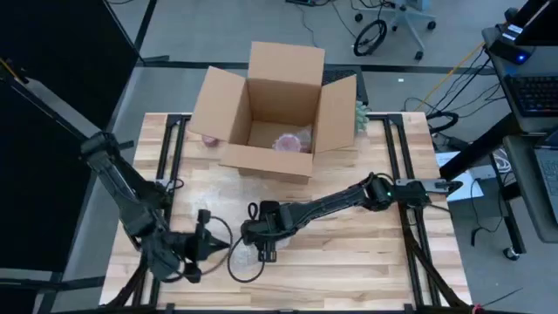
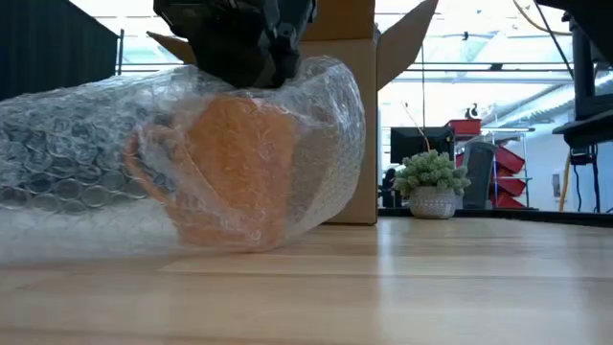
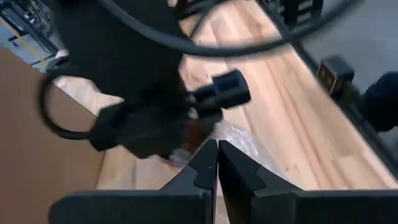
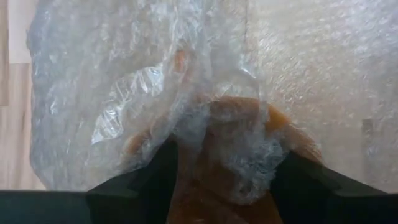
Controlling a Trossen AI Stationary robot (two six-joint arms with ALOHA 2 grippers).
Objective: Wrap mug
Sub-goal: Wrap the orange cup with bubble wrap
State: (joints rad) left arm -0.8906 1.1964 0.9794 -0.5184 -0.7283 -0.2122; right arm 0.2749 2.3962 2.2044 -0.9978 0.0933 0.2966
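Down at table height, the orange mug (image 2: 235, 168) sits swaddled in clear bubble wrap (image 2: 86, 144), handle poking out toward the left, its rounded ceramic body blurred behind the dimpled plastic. The sheet trails off in a long crinkled roll of small round bubbles and bunches up over the top of the mug. From above, this bundle lies on the near middle of the pale wooden plank table (image 1: 366, 262), well short of the open cardboard box (image 1: 279, 109) at the far edge.

The right gripper (image 1: 264, 247) is right on top of it, arm stretched in from the right side. Through its wrist camera the two dark fingers (image 4: 155, 177) stand spread on either side of the mug (image 4: 217, 180), with the glossy wrap (image 4: 124, 106) folded and puckered between them and the orange glaze. Whether the pads actually press the plastic, I cannot tell.

The left gripper (image 1: 212, 242) waits just to the left of the bundle, low over the table. Its own view shows the matte black fingers (image 3: 202, 168) pressed flat together, nothing between them.

Inside the box, a pinkish object wrapped in film (image 1: 288, 142) rests on the floor of the carton. A small potted plant (image 2: 431, 184) with leafy green tufts in a white pot stands at the far right, beside the box.
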